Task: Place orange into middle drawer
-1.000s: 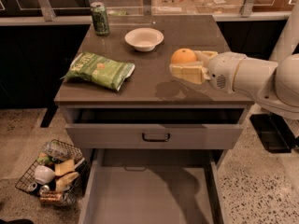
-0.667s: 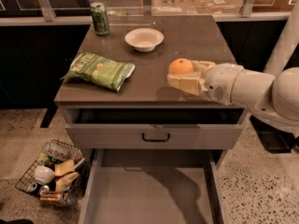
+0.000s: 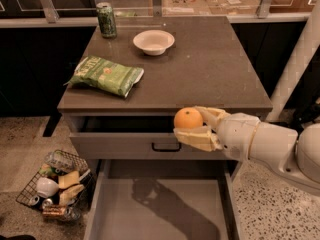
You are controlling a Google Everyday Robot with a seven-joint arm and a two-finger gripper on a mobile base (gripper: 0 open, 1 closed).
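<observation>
The tool (image 3: 192, 124) is pinching the orange (image 3: 188, 118) between its two pale fingers, one finger behind and above the fruit and the other beneath it, so the orange sits held in the air and touches nothing else. A second ago the tool and its fruit were over the right front part of the counter (image 3: 215, 69). Now they have come forward past the counter's front edge and down a little, so the orange hangs above the top drawer's grey front (image 3: 120, 146), just up and to the right of its black handle (image 3: 166, 147). Below the tool, the middle drawer (image 3: 112, 209) stands pulled out, its plain grey floor bare apart from the arm's shadow. That shift matters: the fruit has left the counter and now looks to be over the open drawer, towards its back right part, though well above the floor. What remains, as I judge it, is to lower the orange and let go. Behind and to the left of the tool, the chip bag (image 3: 106, 75), white bowl (image 3: 153, 41) and green can (image 3: 106, 20) sit on the counter.
</observation>
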